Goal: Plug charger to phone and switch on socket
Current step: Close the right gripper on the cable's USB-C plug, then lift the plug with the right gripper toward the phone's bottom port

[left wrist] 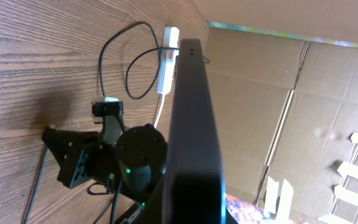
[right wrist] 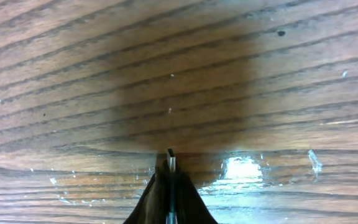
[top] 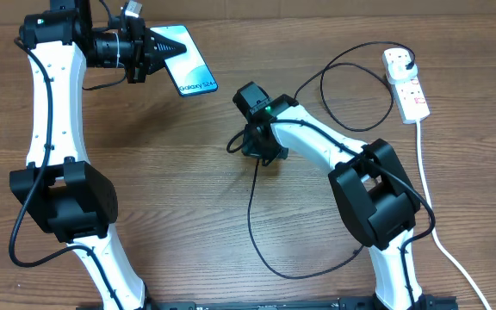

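The phone [top: 192,69] has a light blue screen with dark text. My left gripper [top: 164,50] is shut on its near end and holds it above the table at the back left. In the left wrist view the phone [left wrist: 191,124] shows edge-on as a dark slab. My right gripper [top: 261,148] points down at mid-table, shut on the charger's connector tip [right wrist: 171,160], which sticks out just past the fingers [right wrist: 191,199]. The charger's thin black cable [top: 250,215] loops over the table to its plug in the white socket [top: 407,86], which also shows in the left wrist view [left wrist: 166,62].
The socket's thick white cord [top: 429,198] runs down the right side of the wooden table [top: 170,172]. Cardboard panels [left wrist: 291,112] stand behind the table. The right arm's gripper body [left wrist: 79,158] sits low over the wood, to the right of the phone.
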Motion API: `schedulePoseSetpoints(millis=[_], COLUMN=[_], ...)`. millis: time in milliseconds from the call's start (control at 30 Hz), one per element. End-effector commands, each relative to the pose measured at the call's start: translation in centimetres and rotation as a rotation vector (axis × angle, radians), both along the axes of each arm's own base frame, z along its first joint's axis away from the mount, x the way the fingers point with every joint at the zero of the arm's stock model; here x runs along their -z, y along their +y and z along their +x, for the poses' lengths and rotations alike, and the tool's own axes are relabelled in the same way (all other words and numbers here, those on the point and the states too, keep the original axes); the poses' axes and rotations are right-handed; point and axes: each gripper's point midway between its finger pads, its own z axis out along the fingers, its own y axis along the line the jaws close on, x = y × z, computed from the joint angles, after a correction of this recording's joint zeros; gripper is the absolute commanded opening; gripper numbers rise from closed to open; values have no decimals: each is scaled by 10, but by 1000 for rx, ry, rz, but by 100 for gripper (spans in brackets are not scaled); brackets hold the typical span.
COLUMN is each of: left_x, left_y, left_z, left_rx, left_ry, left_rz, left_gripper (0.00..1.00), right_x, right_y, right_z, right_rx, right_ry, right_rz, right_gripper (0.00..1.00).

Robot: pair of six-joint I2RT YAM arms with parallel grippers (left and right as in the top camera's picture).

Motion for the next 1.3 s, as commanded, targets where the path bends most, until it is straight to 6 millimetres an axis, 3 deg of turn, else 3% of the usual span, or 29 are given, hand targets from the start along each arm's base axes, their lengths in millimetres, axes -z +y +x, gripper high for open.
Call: schedulePoseSetpoints(millis=[0,167,267,433,600,700,933,1267], left_x=[-12,-12,-12,-16,-17,-16,-17,-19], left_y=[-5,-5,-5,-7,-8,-9,-12,-23], left_z=[-2,-2,-2,-4,-8,-11,-22,-29], left_rx=[24,24,27,45,71,91,161,222], left_ry=[-42,-42,-48,-73,-104,-129,-228,-300], left_rz=[-23,-23,-22,-43,-43,-34,-29,-36], left_gripper=[4,4,4,4,4,4,4,4], right_x=[46,37,13,-69,-143,-174,-209,-240], right_y=[-6,-3,7,39,41,39,42,52], right_z=[-25,-18,-10,-10,-30,-47,-91,-99], right_rx=[31,-5,-111,-395,-604,-704,-886,-926], right_ry=[172,174,133,11,-81,-111,-99,-141], right_rz=[22,92,184,481,681,779,988,1189], right_gripper=[4,4,4,4,4,4,4,4])
